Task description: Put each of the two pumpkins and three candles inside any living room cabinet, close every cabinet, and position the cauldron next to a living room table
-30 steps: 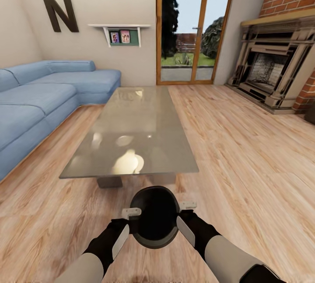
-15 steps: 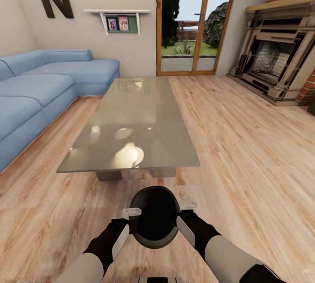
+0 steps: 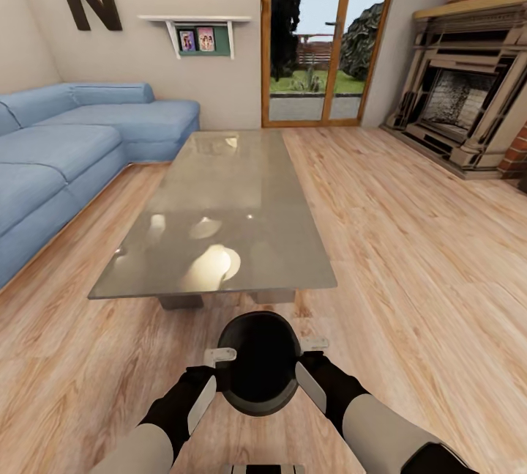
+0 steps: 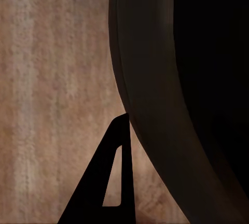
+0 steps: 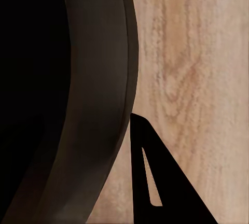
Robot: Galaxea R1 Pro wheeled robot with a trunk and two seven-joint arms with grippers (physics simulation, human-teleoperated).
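Since the earlier picture the coffee table (image 3: 227,210) looks nearer and the camera has moved forward. In the head view, lower centre, the left gripper (image 3: 207,377) and right gripper (image 3: 313,368) press the cauldron (image 3: 260,362) between them. Both wrist views show its dark wall (image 4: 155,105) (image 5: 98,99) touching one finger; whether the fingers stand apart I cannot tell. The cauldron step is in hand; next, lower it beside the coffee table.

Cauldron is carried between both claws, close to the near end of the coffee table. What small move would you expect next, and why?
Probably lower the cauldron straight down onto the wooden floor and release. It hangs between the left claw and right claw, just short of the table's near edge, so setting it here likely counts as next to the table.
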